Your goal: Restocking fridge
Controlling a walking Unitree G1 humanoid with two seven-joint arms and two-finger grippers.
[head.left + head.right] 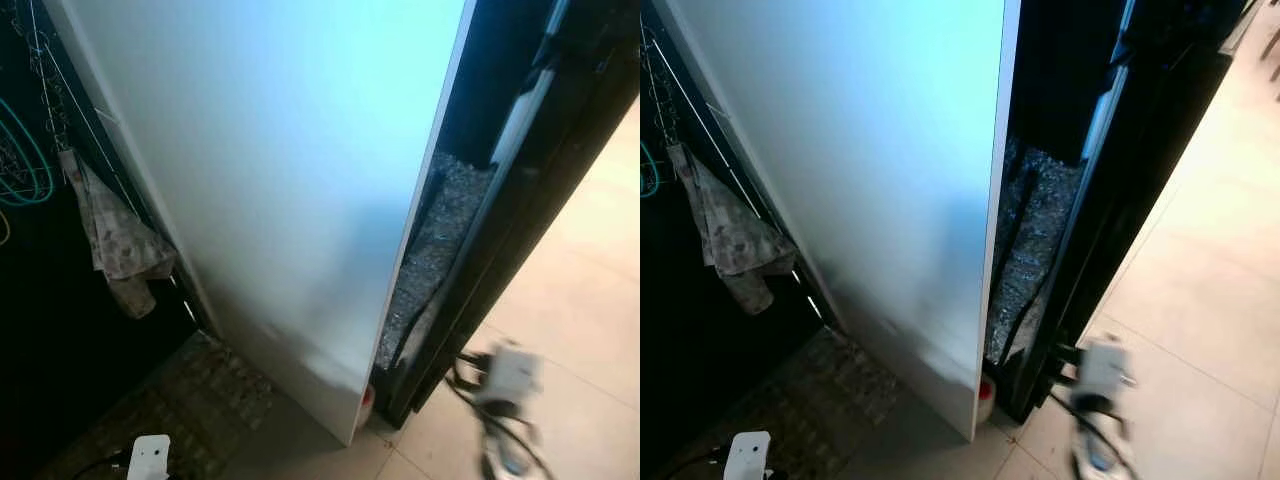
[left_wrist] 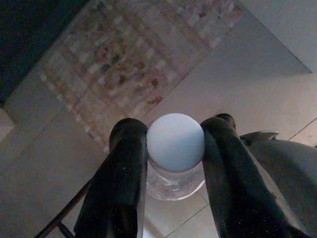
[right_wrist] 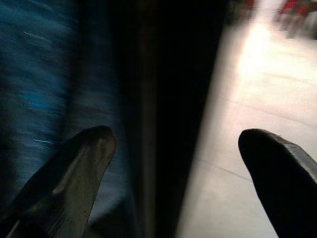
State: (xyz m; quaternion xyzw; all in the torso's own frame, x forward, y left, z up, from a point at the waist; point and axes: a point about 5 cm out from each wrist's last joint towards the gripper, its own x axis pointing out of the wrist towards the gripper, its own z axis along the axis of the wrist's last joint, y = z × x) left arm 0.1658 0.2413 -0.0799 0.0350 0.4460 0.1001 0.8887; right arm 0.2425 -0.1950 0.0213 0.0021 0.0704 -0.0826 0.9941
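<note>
On my left I see a patterned cloth (image 1: 120,250) hanging in the dark beside the fridge door (image 1: 290,180), a wide pale panel. Low on the left, my left gripper (image 2: 174,148) has its fingers (image 2: 124,168) closed against both sides of a clear bottle (image 2: 174,173) with a pale blue cap (image 2: 175,142), held above a patterned mat (image 2: 133,59). To the right, my right gripper (image 3: 173,153) hangs blurred over the tile floor (image 1: 590,300), fingers spread wide, gripping nothing, beside a dark panel (image 3: 168,99).
</note>
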